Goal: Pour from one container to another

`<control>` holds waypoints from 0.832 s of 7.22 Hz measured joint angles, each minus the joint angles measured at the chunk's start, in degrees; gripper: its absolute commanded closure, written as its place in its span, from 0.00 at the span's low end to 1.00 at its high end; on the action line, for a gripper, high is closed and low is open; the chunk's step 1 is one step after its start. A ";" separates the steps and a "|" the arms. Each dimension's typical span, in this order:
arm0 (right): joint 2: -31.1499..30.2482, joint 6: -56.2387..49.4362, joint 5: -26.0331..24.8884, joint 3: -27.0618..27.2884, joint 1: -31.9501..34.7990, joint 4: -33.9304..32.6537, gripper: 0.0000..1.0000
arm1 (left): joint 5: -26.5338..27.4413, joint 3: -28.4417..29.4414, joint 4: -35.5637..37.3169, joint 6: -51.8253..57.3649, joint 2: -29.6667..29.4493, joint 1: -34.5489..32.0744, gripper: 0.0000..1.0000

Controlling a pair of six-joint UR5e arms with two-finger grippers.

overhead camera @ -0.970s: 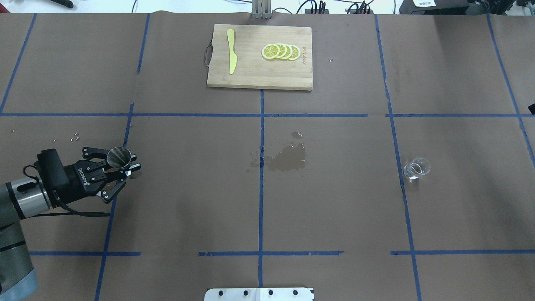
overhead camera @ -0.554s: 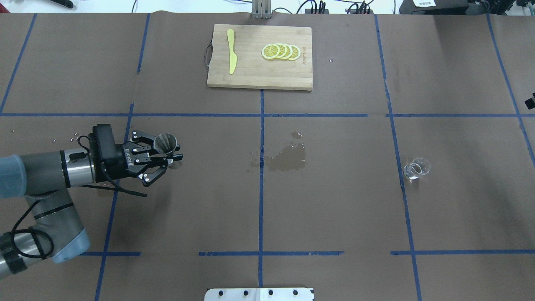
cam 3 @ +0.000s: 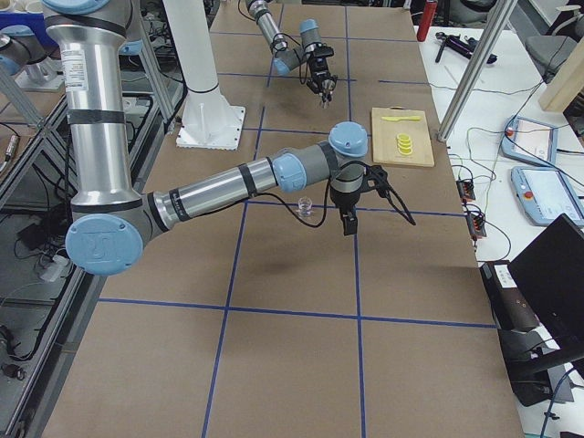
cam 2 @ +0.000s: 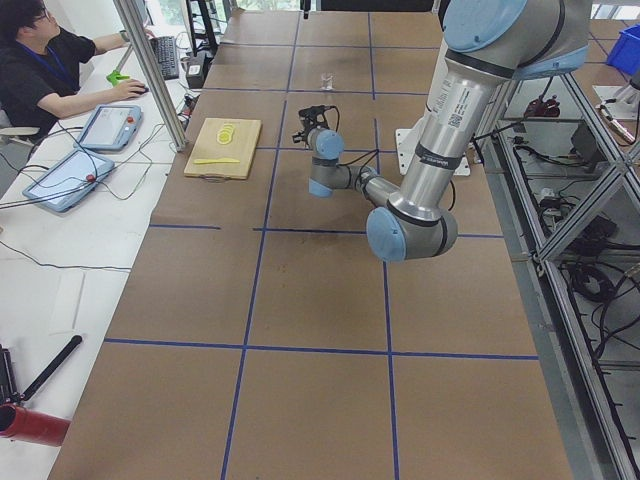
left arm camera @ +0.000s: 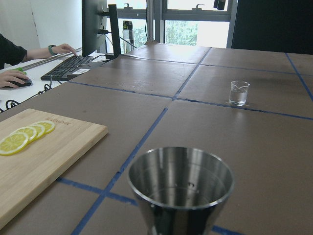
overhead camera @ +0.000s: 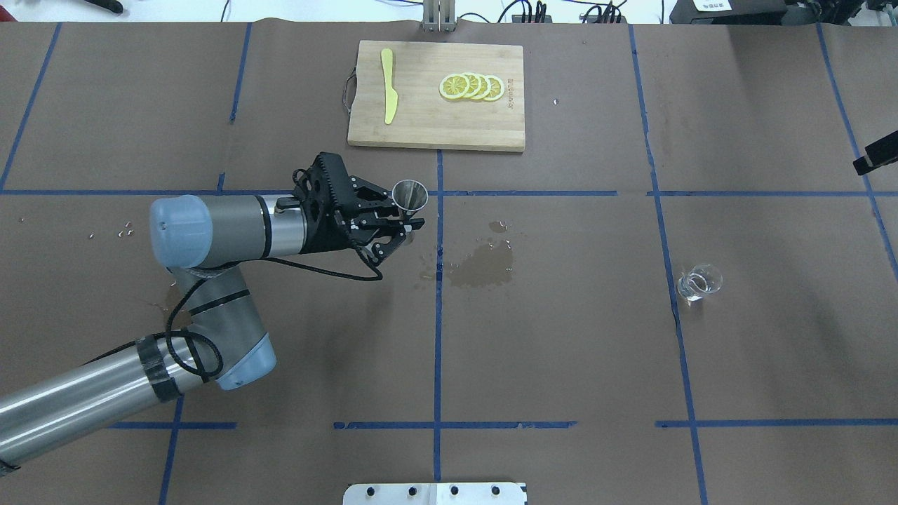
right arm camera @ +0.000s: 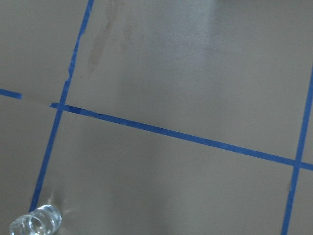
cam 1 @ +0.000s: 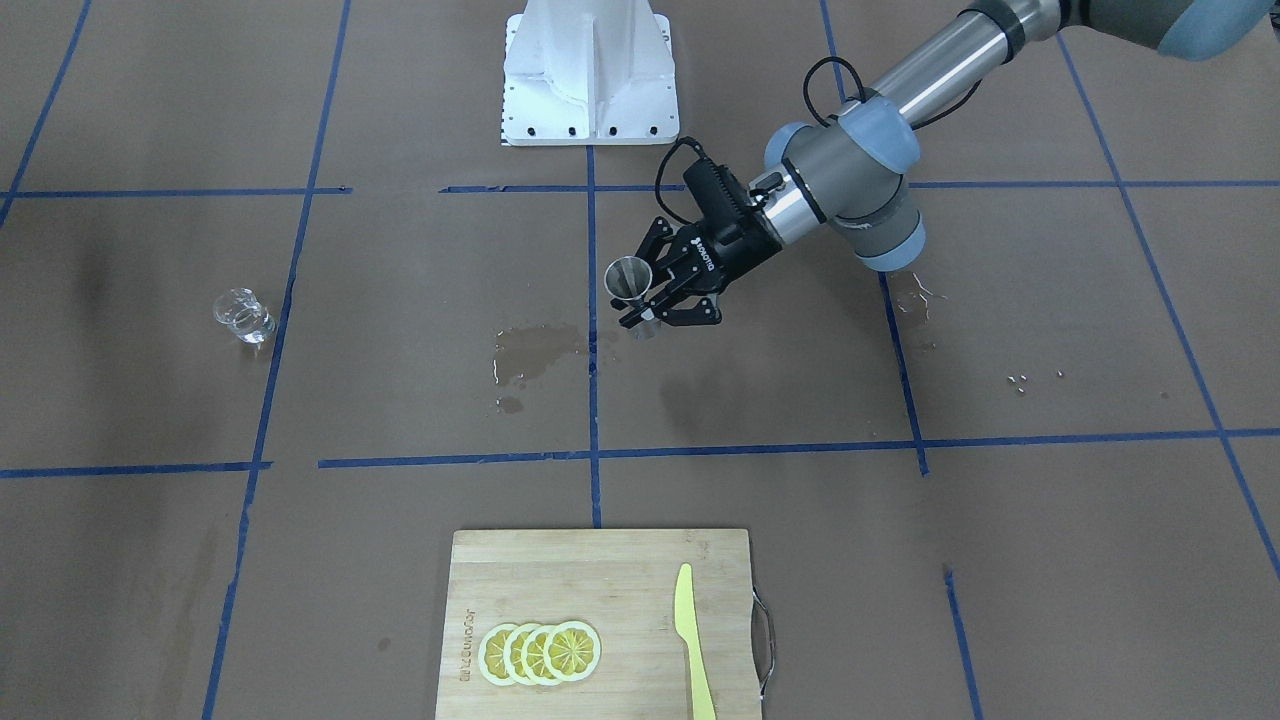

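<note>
1. The left gripper [overhead camera: 410,226] was clamped on the narrow waist of the steel jigger [overhead camera: 409,195], holding it upright above the table [overhead camera: 561,351], near a wet stain [overhead camera: 484,266].
2. The clear glass cup [overhead camera: 699,283] stood on the table well apart, toward the robot's right.
3. The right gripper [cam 3: 347,221] hung near the cup; whether its fingers were apart or together could not be told.
4. A cutting board [overhead camera: 435,119] lay at the far side.

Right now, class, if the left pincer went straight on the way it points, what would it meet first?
Probably the table top: the left pincer, holding the jigger, points past the wet patch; the glass cup seems off its line, though depth is unclear.
</note>
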 measured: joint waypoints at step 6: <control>-4.82 22.07 -7.31 11.44 -15.96 12.36 0.00 | -5.22 2.06 -0.20 9.05 -3.34 0.10 1.00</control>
